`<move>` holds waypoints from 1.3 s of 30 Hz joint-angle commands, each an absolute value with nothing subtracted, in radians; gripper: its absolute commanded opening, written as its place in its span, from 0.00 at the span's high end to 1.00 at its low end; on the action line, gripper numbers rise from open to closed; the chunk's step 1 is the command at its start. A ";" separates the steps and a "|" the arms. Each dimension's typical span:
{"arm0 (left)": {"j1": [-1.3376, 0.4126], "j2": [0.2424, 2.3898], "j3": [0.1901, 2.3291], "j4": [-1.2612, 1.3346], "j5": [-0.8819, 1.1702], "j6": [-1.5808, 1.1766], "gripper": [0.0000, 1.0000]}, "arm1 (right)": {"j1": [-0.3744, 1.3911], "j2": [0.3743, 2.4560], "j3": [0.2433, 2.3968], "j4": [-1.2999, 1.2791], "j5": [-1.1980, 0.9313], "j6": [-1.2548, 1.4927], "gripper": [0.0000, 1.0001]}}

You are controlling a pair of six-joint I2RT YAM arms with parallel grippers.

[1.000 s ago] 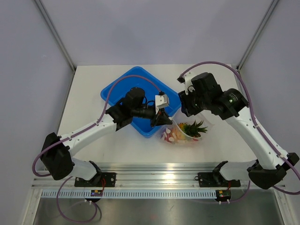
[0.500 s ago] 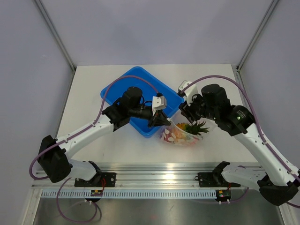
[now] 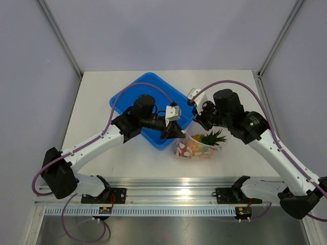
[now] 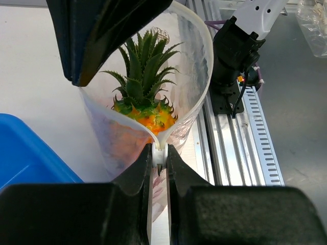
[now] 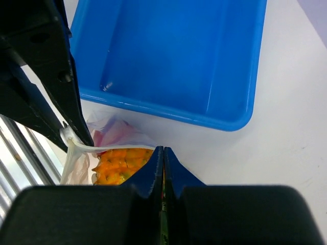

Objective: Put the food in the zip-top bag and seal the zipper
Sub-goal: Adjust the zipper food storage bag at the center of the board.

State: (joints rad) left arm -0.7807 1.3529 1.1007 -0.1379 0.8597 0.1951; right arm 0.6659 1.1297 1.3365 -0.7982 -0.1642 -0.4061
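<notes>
Left fingers: the left gripper (image 4: 159, 153) is clenching; its fingers (image 4: 137, 173) are pressing together on one end of the zip-top bag (image 4: 196, 92), right where the two walls of the mouth are meeting.
Left arm: it is reaching across the blue tray (image 3: 130, 94) toward the bag, with the fingertips hanging just past the tray's near-right rim.
Right fingers: the right gripper (image 5: 163, 153) is also closing tight; its own camera shows hardly any gap between the tips, and the bag's mouth strip is running straight into them. In the left wrist view they are appearing as a dark wedge over the far side of the mouth.
Zipper: the zipper (image 5: 104, 148) is stretching as a pale band from the left fingers to the right fingers. From the left wrist the mouth is standing open in a wide loop, so the strip is not pressing shut along its length.
Blue tray: it is sitting at the middle of the tabletop (image 3: 94, 92), turned cornerwise, just left of the bag.
Zip-top bag: it is lying on the tabletop just beside the tray's near-right rim, between the two grippers, with its mouth raised toward them.
Bag contents: the pineapple (image 4: 148, 115) is sitting inside, its orange body low and its green crown pointing toward the right arm. Reddish fruit (image 3: 185, 148) is showing through the crinkled plastic at the bag's left end; how many pieces cannot be told.
</notes>
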 commanded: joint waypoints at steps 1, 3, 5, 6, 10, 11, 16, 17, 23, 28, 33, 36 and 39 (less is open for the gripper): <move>-0.773 1.338 1.154 -0.126 0.904 0.230 0.86 | 0.672 1.109 1.309 -0.723 -0.209 -0.408 0.98; -0.772 1.347 1.164 -0.164 0.900 0.244 0.65 | 0.672 1.079 1.289 -0.704 -0.206 -0.400 1.00; -0.770 1.350 1.172 -0.187 0.884 0.245 0.50 | 0.672 1.051 1.259 -0.680 -0.206 -0.388 1.00; -0.769 1.350 1.172 -0.204 0.877 0.256 0.48 | 0.672 1.042 1.252 -0.670 -0.207 -0.387 1.00; -0.761 1.350 1.152 -0.204 0.887 0.261 0.49 | 0.672 1.022 1.233 -0.664 -0.212 -0.382 1.00; -0.761 1.354 1.149 -0.201 0.885 0.258 0.50 | 0.672 1.025 1.235 -0.669 -0.210 -0.383 1.00; -0.755 1.370 1.151 -0.198 0.871 0.238 0.49 | 0.672 1.040 1.247 -0.692 -0.198 -0.396 1.00; -0.753 1.373 1.149 -0.199 0.865 0.238 0.49 | 0.670 1.042 1.250 -0.696 -0.196 -0.397 1.00; -0.739 1.390 1.141 -0.183 0.864 0.213 0.56 | 0.672 1.046 1.256 -0.718 -0.206 -0.399 0.91; -0.729 1.401 1.152 -0.181 0.894 0.199 0.74 | 0.672 1.071 1.269 -0.758 -0.173 -0.411 0.61; -0.723 1.393 1.146 -0.178 0.896 0.195 0.75 | 0.672 1.114 1.302 -0.778 -0.132 -0.429 0.50; -0.719 1.385 1.143 -0.178 0.897 0.195 0.75 | 0.672 1.144 1.324 -0.782 -0.106 -0.448 0.49; -0.716 1.381 1.143 -0.178 0.900 0.195 0.75 | 0.672 1.172 1.336 -0.781 -0.087 -0.454 0.49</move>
State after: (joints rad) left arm -0.7250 1.3975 1.1278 -0.2161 0.8654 0.2031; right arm 0.6659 1.1580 1.2839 -0.7849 -0.1234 -0.4274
